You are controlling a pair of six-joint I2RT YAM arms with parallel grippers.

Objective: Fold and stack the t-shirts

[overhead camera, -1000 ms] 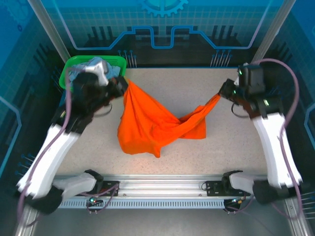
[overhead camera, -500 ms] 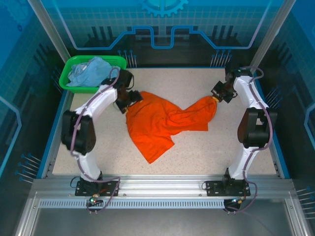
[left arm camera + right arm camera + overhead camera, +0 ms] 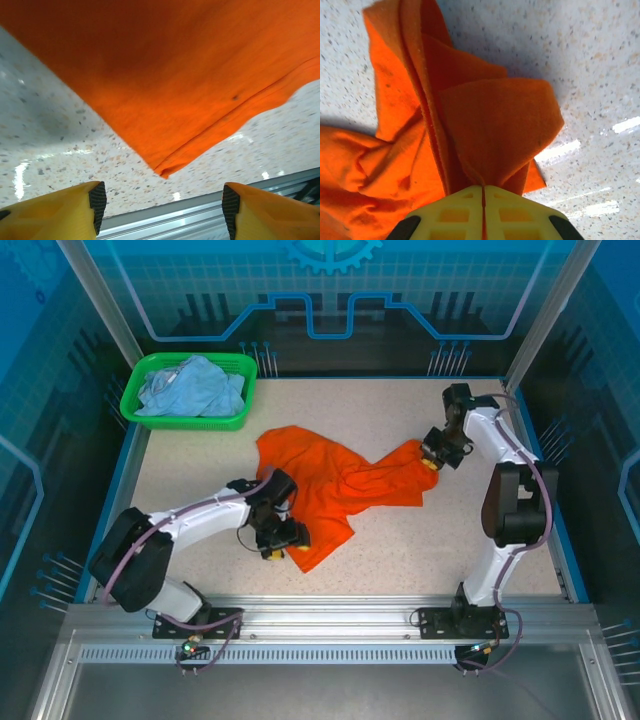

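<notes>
The bright orange t-shirt point(image 3: 330, 485) lies crumpled across the middle of the table. Its near corner point(image 3: 165, 172) points toward my left gripper point(image 3: 162, 212), whose yellow fingers point(image 3: 75, 210) stand wide apart and hold nothing. That gripper point(image 3: 283, 538) sits low at the shirt's near-left edge. My right gripper point(image 3: 432, 455) is shut on a bunched edge of the orange shirt point(image 3: 485, 140) at the shirt's right end, the cloth rising out of the closed yellow jaws. The pale blue t-shirt point(image 3: 190, 388) lies heaped in the green basket.
The green plastic basket point(image 3: 135, 410) stands at the back left corner. A metal rail point(image 3: 330, 625) runs along the table's near edge, close in front of the left gripper. Bare speckled tabletop point(image 3: 470, 550) lies right of the shirt.
My left gripper let go of the shirt's back-left corner, opened, and swung down to the shirt's near edge. The right gripper lowered its end slightly inward; the shirt now lies flatter.
</notes>
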